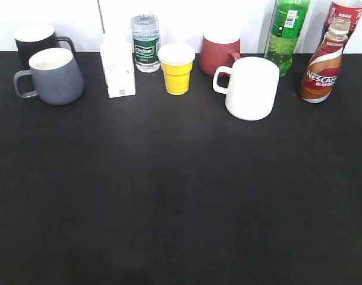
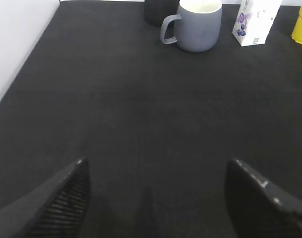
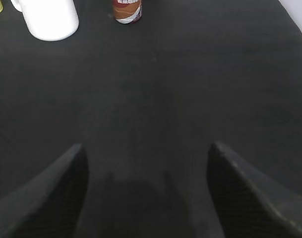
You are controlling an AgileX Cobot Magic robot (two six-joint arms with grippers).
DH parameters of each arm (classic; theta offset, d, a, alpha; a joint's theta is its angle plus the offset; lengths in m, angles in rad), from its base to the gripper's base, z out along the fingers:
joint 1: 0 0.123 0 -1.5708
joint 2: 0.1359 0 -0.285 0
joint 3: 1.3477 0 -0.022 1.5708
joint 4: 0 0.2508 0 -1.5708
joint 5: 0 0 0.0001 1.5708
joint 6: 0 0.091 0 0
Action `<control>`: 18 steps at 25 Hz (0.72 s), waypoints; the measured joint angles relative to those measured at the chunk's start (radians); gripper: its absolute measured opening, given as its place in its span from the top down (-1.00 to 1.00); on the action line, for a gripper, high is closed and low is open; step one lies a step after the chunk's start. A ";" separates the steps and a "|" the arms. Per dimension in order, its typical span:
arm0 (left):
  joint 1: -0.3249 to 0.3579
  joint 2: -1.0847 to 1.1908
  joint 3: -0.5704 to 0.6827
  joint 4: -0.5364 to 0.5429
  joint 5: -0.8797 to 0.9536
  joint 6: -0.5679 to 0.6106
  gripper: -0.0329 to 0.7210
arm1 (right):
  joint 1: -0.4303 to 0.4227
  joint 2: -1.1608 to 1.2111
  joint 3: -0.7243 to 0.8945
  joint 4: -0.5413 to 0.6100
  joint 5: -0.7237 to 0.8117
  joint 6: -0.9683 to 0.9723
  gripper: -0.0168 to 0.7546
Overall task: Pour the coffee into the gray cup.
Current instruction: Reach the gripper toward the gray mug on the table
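Right end effector [image 3: 146, 193]: spread wide, empty, well above bare worktop [image 1: 181, 208].
Left end effector [image 2: 155, 198]: also splayed, empty.
Coffee [image 1: 322, 62]: far right of the gray cup [image 1: 53, 76], along the back row, upright.
Grab tip: take the bottle at its waist, keep it vertical; white mug [image 1: 251, 87] stood close by.
Surfaces: matte ceramic cup, slick curvy plastic bottle.

Table [image 1: 169, 208]: black. Gray cup [image 1: 54, 77]: matte blue-gray, off-white interior. Coffee bottle [image 1: 322, 66]: red-brown label, white lettering. Paper cup [image 1: 176, 70]: yellow. Large mug [image 1: 251, 88]: white. Tall bottle [image 1: 286, 32]: green
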 joint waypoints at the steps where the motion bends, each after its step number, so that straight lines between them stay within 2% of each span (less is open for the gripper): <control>1: 0.000 0.000 0.000 0.000 0.000 0.000 -0.78 | 0.000 0.000 0.000 0.000 0.000 0.000 -0.55; 5: 0.000 0.000 0.000 0.000 0.000 0.000 -0.74 | 0.000 0.000 0.000 0.000 0.000 0.000 -0.55; 9: 0.000 0.000 0.000 0.000 0.000 0.000 -0.51 | 0.000 0.000 0.000 0.000 0.000 0.000 -0.55; 11: 0.000 0.000 -0.009 -0.003 -0.010 0.000 -0.46 | 0.000 0.000 0.000 0.000 0.000 0.000 -0.55; 12: 0.000 0.000 -0.020 -0.004 -0.061 0.000 -0.45 | 0.000 0.000 0.000 0.000 0.000 0.000 -0.55; 15: 0.000 0.027 -0.011 -0.004 -0.404 0.000 -0.45 | 0.000 0.000 0.000 0.000 0.000 0.000 -0.55; 18: 0.000 0.210 0.101 -0.007 -0.798 0.000 -0.45 | 0.000 0.000 0.000 0.000 0.000 0.000 -0.55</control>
